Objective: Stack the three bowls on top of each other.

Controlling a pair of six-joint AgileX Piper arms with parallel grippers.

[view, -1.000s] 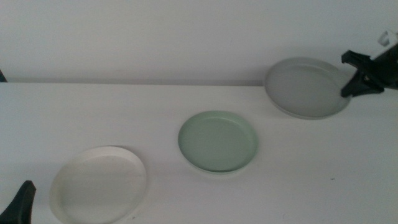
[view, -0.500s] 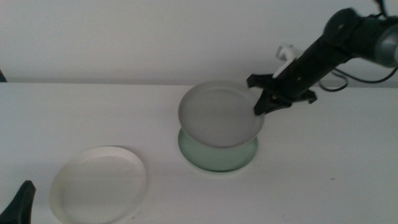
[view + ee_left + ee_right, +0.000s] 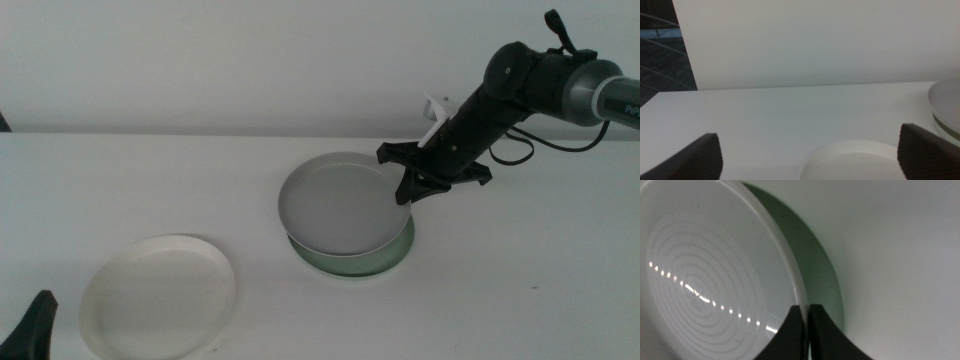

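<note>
My right gripper (image 3: 408, 192) is shut on the right rim of the grey bowl (image 3: 338, 206) and holds it over the mint green bowl (image 3: 395, 250), whose rim shows under it. In the right wrist view the jaws pinch the grey bowl's rim (image 3: 795, 287), with the green bowl (image 3: 822, 275) beneath. The white bowl (image 3: 158, 295) lies on the table at the front left and shows in the left wrist view (image 3: 860, 160). My left gripper (image 3: 30, 325) waits open at the bottom left corner, beside the white bowl.
The white table (image 3: 520, 280) ends at a pale wall behind. The right arm (image 3: 530, 85) reaches in from the upper right with a black cable trailing behind it.
My right gripper has carried the grey bowl from the back right to above the green bowl and lowered it, a little to the left. The left gripper has not moved.
</note>
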